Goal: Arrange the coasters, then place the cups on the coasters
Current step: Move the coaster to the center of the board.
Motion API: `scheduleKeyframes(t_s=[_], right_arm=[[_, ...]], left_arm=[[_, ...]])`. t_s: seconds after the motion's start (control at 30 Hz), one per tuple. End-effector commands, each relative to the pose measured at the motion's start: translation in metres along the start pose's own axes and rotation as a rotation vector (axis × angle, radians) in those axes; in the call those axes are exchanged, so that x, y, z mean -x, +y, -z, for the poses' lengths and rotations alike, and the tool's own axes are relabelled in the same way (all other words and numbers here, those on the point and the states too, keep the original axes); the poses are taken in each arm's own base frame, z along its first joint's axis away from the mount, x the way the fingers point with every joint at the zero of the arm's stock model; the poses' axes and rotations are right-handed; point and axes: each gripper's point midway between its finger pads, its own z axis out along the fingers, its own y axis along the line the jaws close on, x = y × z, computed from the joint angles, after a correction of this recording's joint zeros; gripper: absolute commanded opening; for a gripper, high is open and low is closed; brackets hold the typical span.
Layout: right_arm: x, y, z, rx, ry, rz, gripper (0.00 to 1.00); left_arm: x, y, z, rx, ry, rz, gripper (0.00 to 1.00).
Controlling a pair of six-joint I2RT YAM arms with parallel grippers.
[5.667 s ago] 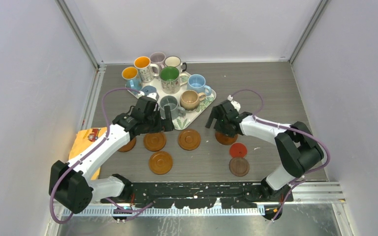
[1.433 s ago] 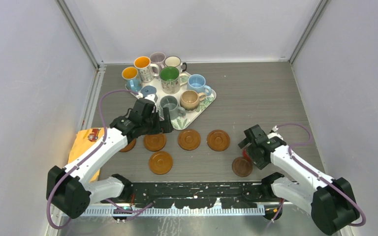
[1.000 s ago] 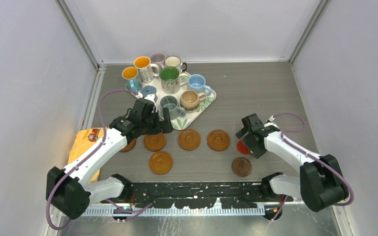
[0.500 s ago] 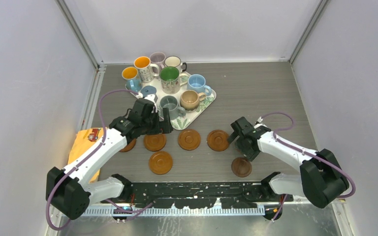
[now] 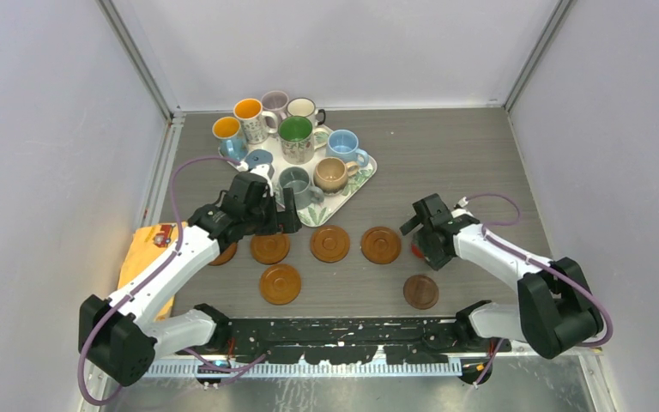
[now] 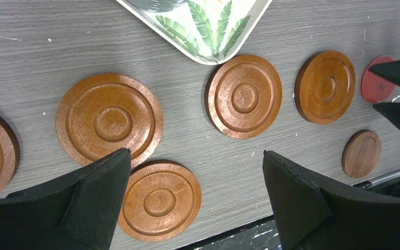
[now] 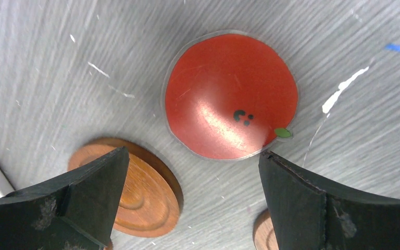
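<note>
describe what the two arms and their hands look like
The left arm and right arm have white shells and black joints, a purple cable looping along each. The left hand and right hand each have two black wedge-shaped fingers.

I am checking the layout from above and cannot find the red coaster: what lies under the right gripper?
The red coaster lies flat on the table under the open right gripper, a wooden coaster beside it. From above, the gripper hides the red one almost fully.
</note>
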Motion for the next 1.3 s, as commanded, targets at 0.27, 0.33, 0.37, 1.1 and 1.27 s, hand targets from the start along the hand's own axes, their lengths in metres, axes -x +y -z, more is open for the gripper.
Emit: scheduleKeyframes(t_s=[0.27, 0.33, 0.37, 1.1, 1.27], right_arm=[[0.025, -0.014, 0.003, -0.068, -0.036, 0.012, 1.0], [0.027, -0.014, 0.014, -0.07, -0.052, 0.042, 1.0], [0.026, -0.014, 0.021, -0.071, -0.059, 0.06, 1.0], [-0.053, -0.042, 0.024, -0.088, 0.04, -0.002, 1.0], [-0.032, -0.049, 0.019, -0.095, -0.019, -0.055, 1.0]], left_arm=[[0.0, -0.011, 0.007, -0.059, 0.007, -0.015, 1.0], [0.001, -0.011, 0.008, -0.062, 0.003, -0.016, 1.0], [0.001, -0.012, 0.009, -0.064, 0.001, -0.017, 1.0], [0.001, -0.008, 0.013, -0.058, -0.026, -0.021, 1.0], [0.001, -0.007, 0.013, -0.055, -0.026, -0.021, 1.0]])
